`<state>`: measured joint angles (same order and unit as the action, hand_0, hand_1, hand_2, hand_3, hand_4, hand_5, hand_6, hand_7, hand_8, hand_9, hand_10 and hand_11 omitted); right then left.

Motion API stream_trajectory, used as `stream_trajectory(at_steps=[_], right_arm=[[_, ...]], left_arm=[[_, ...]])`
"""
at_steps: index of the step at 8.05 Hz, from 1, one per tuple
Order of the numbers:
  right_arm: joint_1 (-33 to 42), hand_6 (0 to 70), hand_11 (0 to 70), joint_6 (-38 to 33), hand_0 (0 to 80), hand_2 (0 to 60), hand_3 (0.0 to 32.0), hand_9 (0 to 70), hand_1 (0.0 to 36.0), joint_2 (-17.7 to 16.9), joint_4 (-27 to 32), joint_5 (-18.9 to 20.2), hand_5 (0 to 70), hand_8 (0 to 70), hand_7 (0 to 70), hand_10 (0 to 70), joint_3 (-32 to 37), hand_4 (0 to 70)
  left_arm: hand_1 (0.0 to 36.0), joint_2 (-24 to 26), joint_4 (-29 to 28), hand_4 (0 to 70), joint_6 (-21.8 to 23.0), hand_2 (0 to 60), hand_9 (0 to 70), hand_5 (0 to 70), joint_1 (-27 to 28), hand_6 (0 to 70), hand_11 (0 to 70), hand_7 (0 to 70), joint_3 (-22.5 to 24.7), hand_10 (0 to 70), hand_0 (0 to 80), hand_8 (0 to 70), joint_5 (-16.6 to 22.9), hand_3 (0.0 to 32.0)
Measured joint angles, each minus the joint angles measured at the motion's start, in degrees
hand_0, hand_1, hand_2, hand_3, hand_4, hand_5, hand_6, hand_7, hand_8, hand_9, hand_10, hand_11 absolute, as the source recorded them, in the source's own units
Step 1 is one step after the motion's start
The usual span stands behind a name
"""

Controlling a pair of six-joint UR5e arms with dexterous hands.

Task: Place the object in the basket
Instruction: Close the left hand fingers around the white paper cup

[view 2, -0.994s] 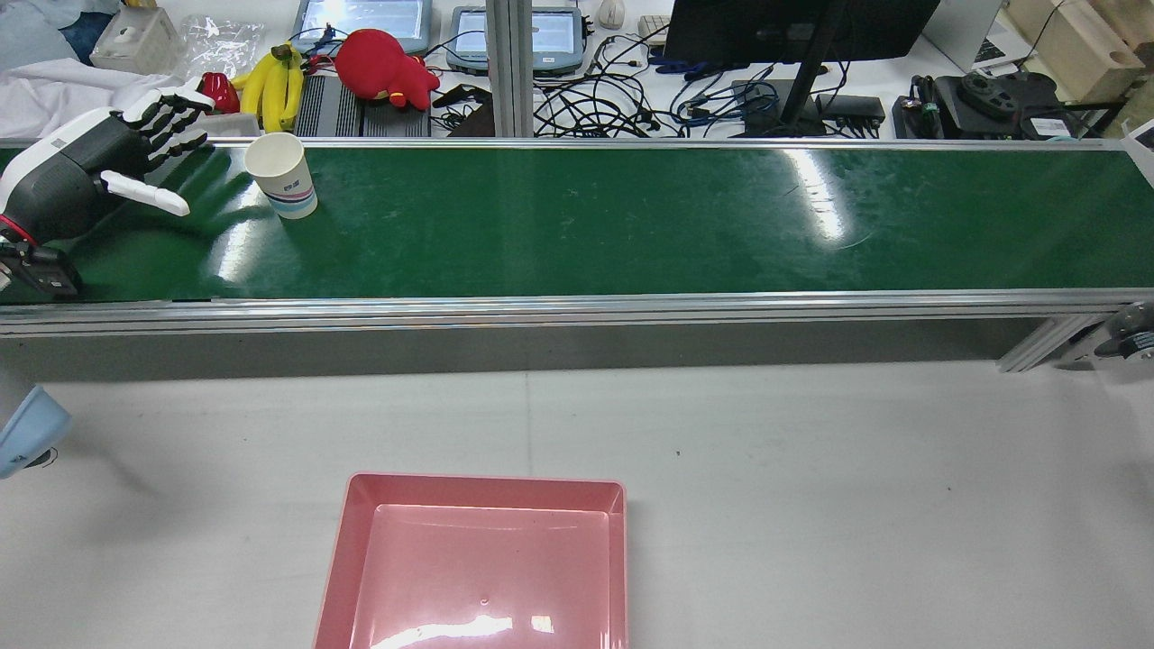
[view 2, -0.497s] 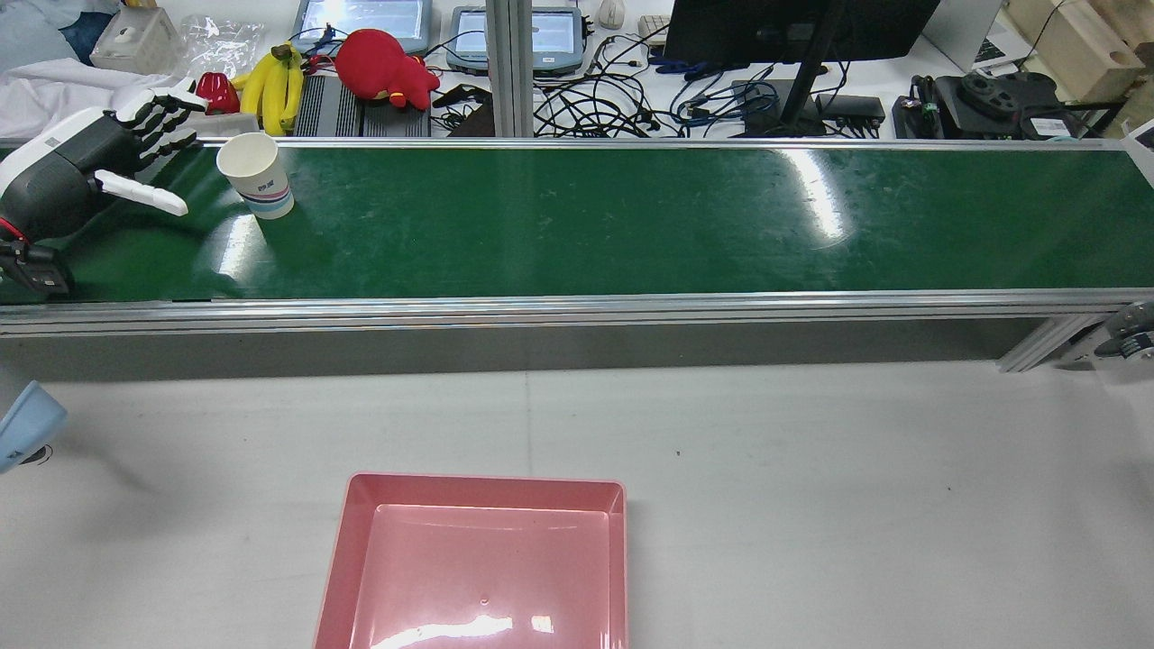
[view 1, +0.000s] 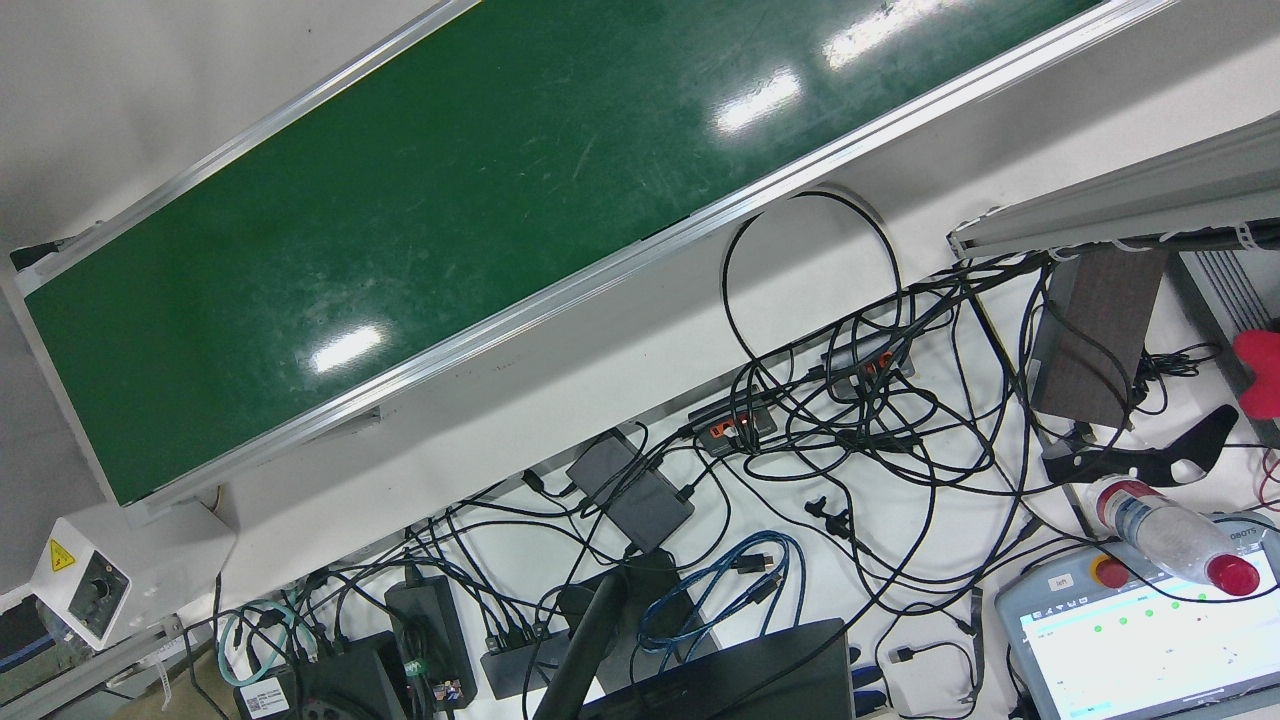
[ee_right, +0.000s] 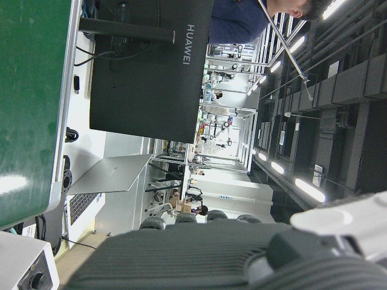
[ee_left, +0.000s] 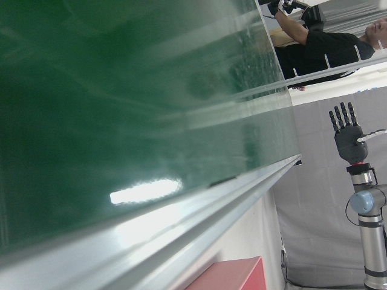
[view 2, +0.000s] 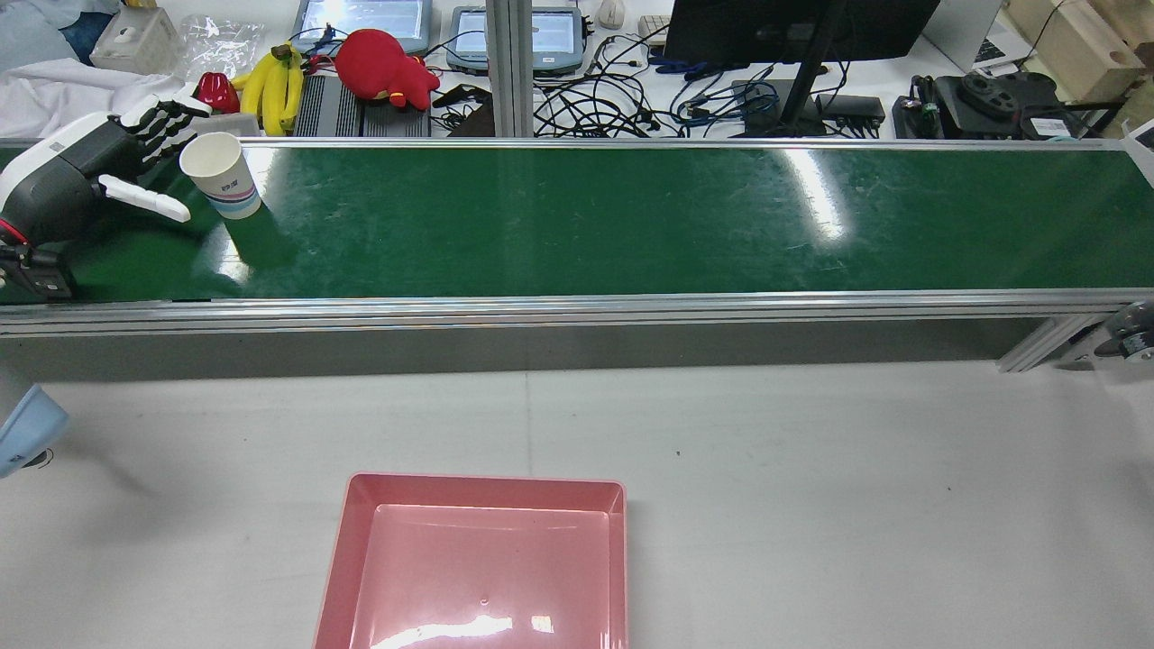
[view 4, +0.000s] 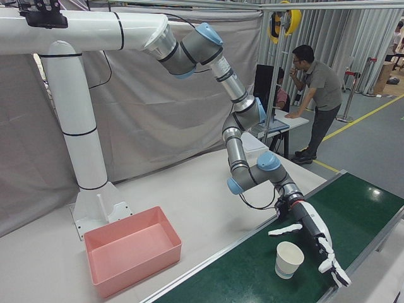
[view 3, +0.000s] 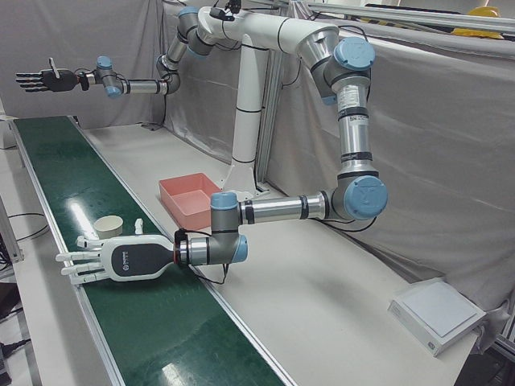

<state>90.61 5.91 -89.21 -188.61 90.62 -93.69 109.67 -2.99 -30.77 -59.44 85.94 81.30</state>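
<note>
A white paper cup [view 2: 221, 176] stands upright on the green conveyor belt [view 2: 631, 221] near its left end. My left hand [view 2: 99, 176] lies low over the belt right beside it, open, fingers spread behind the cup and thumb in front. I cannot tell whether they touch. The same cup [view 4: 289, 259] and left hand [view 4: 312, 230] show in the right-front view, and again as cup [view 3: 109, 225] and left hand [view 3: 113, 259]. The pink basket [view 2: 487, 483] sits on the grey table. My right hand [view 3: 40, 79] is open, held high over the belt's far end.
Behind the belt lie bananas [view 2: 275, 86], a red plush toy [view 2: 383, 63], tablets, a monitor [view 2: 793, 27] and tangled cables. A person [view 4: 312, 88] leans at a desk beyond the station. A white box [view 3: 438, 314] rests on the table corner.
The cup has travelled left along the belt, from clear of the left hand to between its fingers and thumb. The left hand has shifted only slightly.
</note>
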Motion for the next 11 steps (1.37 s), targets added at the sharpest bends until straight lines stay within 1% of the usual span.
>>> stream_trajectory(at_steps=[3,4,5,6,7,8,9,10,11], right_arm=[[0.0,0.0,0.0,0.0,0.0,0.0,0.0,0.0,0.0,0.0,0.0,0.0,0.0,0.0,0.0,0.0,0.0,0.0],[0.0,0.0,0.0,0.0,0.0,0.0,0.0,0.0,0.0,0.0,0.0,0.0,0.0,0.0,0.0,0.0,0.0,0.0],[0.0,0.0,0.0,0.0,0.0,0.0,0.0,0.0,0.0,0.0,0.0,0.0,0.0,0.0,0.0,0.0,0.0,0.0],[0.0,0.0,0.0,0.0,0.0,0.0,0.0,0.0,0.0,0.0,0.0,0.0,0.0,0.0,0.0,0.0,0.0,0.0],[0.0,0.0,0.0,0.0,0.0,0.0,0.0,0.0,0.0,0.0,0.0,0.0,0.0,0.0,0.0,0.0,0.0,0.0],[0.0,0.0,0.0,0.0,0.0,0.0,0.0,0.0,0.0,0.0,0.0,0.0,0.0,0.0,0.0,0.0,0.0,0.0],[0.0,0.0,0.0,0.0,0.0,0.0,0.0,0.0,0.0,0.0,0.0,0.0,0.0,0.0,0.0,0.0,0.0,0.0],[0.0,0.0,0.0,0.0,0.0,0.0,0.0,0.0,0.0,0.0,0.0,0.0,0.0,0.0,0.0,0.0,0.0,0.0],[0.0,0.0,0.0,0.0,0.0,0.0,0.0,0.0,0.0,0.0,0.0,0.0,0.0,0.0,0.0,0.0,0.0,0.0]], left_arm=[[13.9,-0.1,0.0,0.0,0.0,0.0,2.5,41.2,0.1,1.9,9.5,2.6,0.0,5.3,53.3,3.6,0.0,8.4],[13.9,-0.1,0.0,0.0,-0.1,0.0,3.5,42.6,0.2,2.0,10.1,3.2,0.1,5.6,53.4,4.4,0.0,8.2],[14.9,-0.1,0.0,0.0,-0.1,0.0,7.0,50.7,0.2,2.6,14.4,4.4,0.1,8.5,53.3,6.8,0.0,6.4],[16.0,-0.1,0.0,6.8,-0.1,0.4,22.3,70.0,0.2,8.1,27.3,16.4,0.0,17.6,54.8,16.7,0.0,0.0],[16.4,-0.1,0.0,29.1,-0.1,12.7,43.3,70.0,0.1,16.9,46.6,34.2,0.1,31.9,55.5,31.7,0.0,0.0],[17.8,-0.1,0.3,47.9,-0.1,37.9,57.0,70.0,0.1,24.6,56.2,47.9,0.1,39.8,53.0,43.3,0.0,0.0],[17.2,-0.1,0.7,54.0,-0.1,43.4,62.3,70.0,-0.1,28.1,59.0,51.9,0.1,41.9,51.9,47.5,0.0,0.0],[16.3,-0.1,1.1,50.7,0.0,41.8,63.9,70.0,-0.4,28.1,58.0,52.7,0.1,41.2,51.1,48.3,0.0,0.0],[15.7,0.0,1.3,48.9,0.2,39.1,63.5,70.0,-0.7,28.0,57.2,52.3,0.2,40.7,50.9,47.9,0.1,0.0]])
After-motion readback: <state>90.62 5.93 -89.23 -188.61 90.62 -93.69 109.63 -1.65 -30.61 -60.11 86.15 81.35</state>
